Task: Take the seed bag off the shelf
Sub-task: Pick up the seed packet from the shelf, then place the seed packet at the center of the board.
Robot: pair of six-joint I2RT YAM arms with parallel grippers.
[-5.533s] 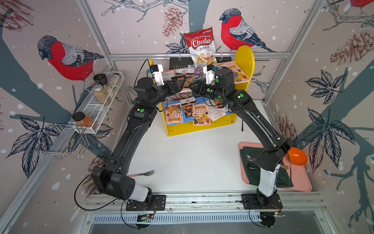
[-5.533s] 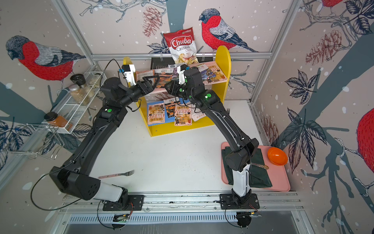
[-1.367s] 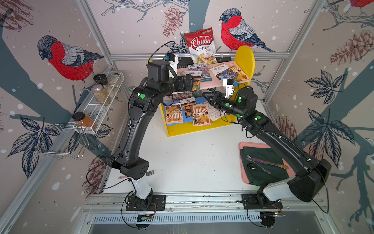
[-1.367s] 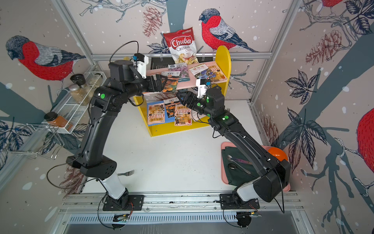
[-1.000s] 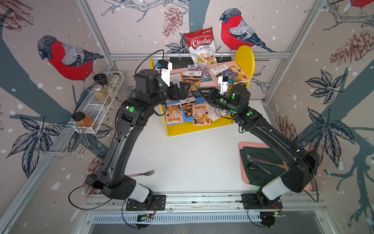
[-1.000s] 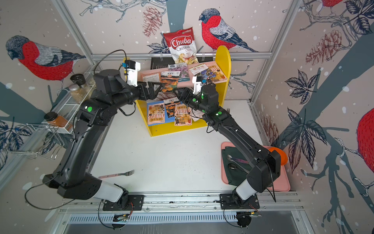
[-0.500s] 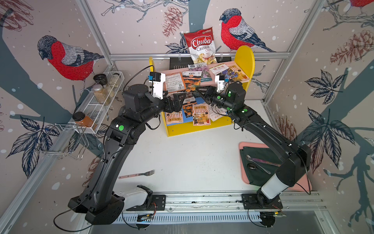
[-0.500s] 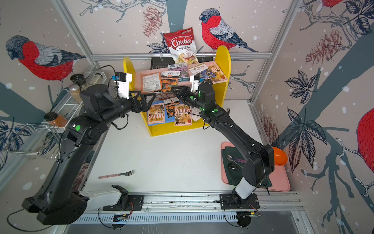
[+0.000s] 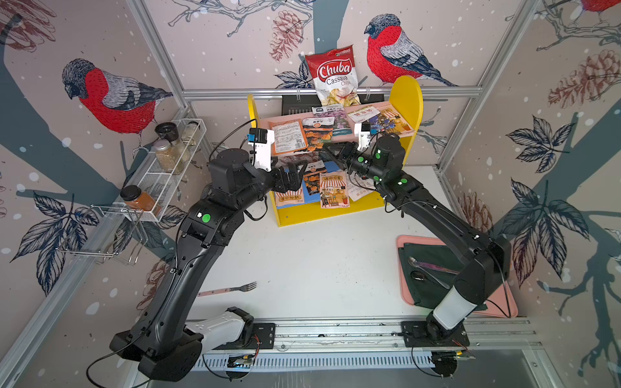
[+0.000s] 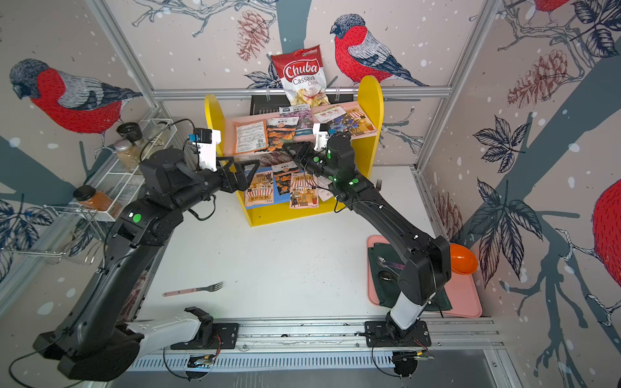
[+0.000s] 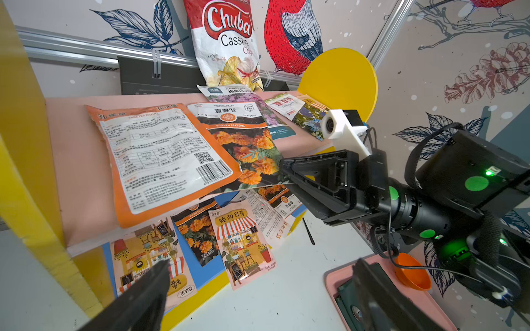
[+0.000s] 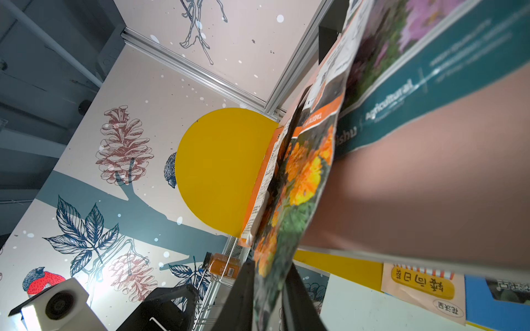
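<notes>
The marigold seed bag [image 9: 316, 136] lies flat on the pink upper board [image 11: 77, 160] of the shelf [image 9: 406, 97]. Its long axis runs far to near, and its near end hangs over the board's front edge. The right claw [image 12: 269, 269] comes at it from the near right and is pinched together on that overhanging end. The way out looks to be straight along the bag's length, toward the near side. A bag with a barcode [image 11: 160, 154] overlaps its left edge and may drag. The left claw [image 10: 250, 173] hangs spread wide and empty by the left end of the lower board [image 11: 200, 266], farther off.
</notes>
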